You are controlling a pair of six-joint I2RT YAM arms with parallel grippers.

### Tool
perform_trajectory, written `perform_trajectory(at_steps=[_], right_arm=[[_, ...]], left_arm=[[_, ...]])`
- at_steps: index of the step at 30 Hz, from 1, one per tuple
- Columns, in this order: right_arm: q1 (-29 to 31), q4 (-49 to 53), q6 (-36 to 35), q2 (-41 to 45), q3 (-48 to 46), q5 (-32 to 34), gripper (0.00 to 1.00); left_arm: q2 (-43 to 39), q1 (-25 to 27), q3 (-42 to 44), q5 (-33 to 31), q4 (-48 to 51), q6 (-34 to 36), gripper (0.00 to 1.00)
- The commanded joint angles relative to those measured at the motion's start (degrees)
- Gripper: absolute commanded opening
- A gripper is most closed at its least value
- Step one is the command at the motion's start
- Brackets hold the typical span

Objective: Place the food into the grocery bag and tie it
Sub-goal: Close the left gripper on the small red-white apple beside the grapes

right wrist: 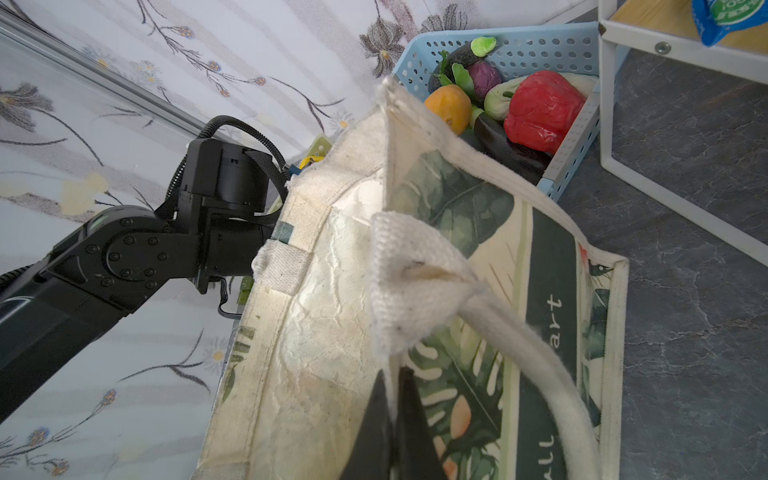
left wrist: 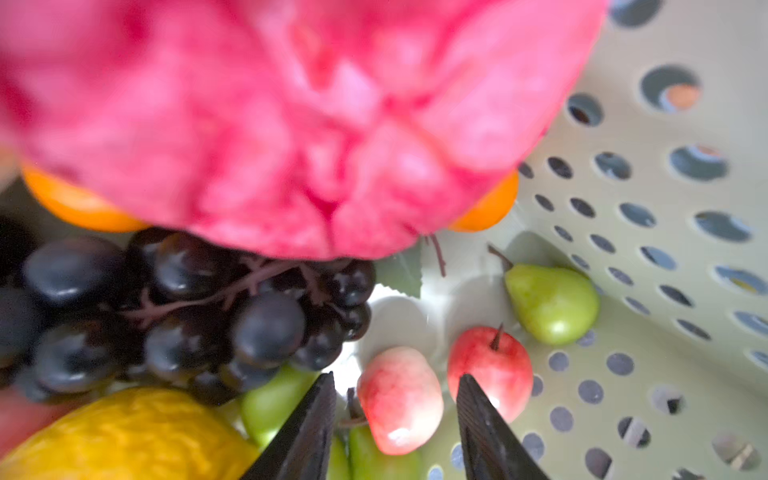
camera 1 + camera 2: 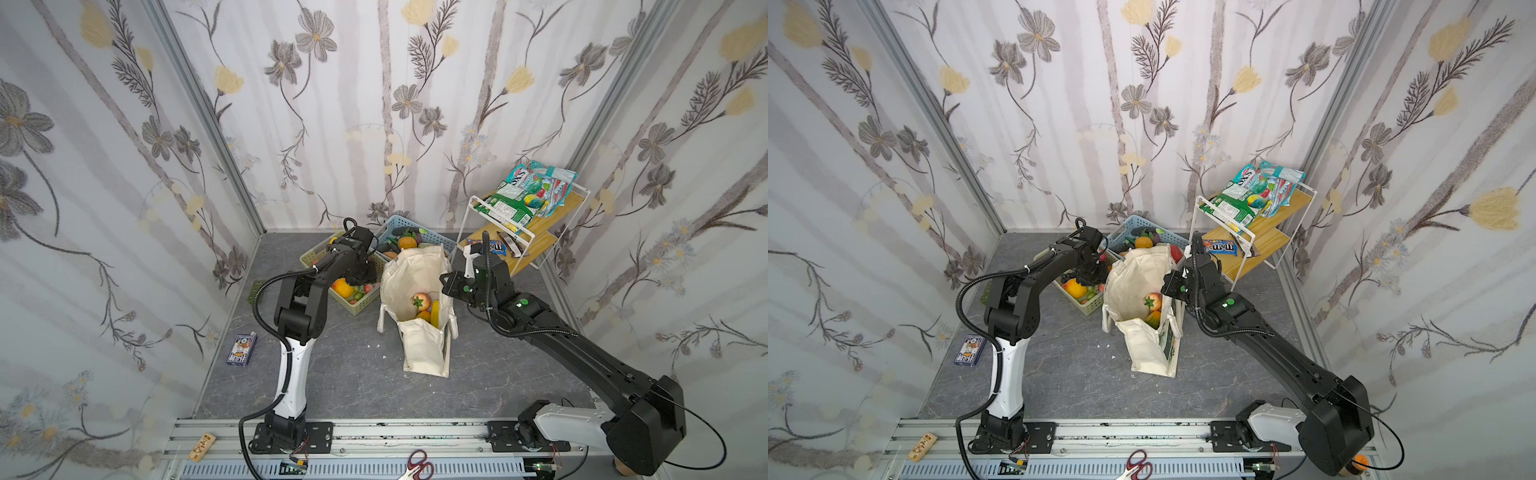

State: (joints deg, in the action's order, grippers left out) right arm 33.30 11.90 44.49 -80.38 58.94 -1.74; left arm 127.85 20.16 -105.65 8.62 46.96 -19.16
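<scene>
Right end effector point(image 1: 392, 376) pinches grocery bag point(image 1: 311, 353) lettered "art"; "m&m" packet point(image 3: 1221, 248) behind.

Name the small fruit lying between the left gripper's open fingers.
The pale pink peach; the red apple and green pear lie outside the left gripper.

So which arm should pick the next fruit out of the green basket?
Left. The left gripper hangs open inside the green basket, jaws astride a small pink fruit; the right gripper is shut on the rim of the grocery bag.
</scene>
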Motion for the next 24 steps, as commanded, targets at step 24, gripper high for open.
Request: perform_trajectory(at_steps=[24], right_arm=[[-0.53, -0.68, -0.72, -2.81, 3.64, -1.20, 0.02]], left_arm=[[4.33, 0.40, -2.36, -0.79, 3.93, 1.49, 0.41]])
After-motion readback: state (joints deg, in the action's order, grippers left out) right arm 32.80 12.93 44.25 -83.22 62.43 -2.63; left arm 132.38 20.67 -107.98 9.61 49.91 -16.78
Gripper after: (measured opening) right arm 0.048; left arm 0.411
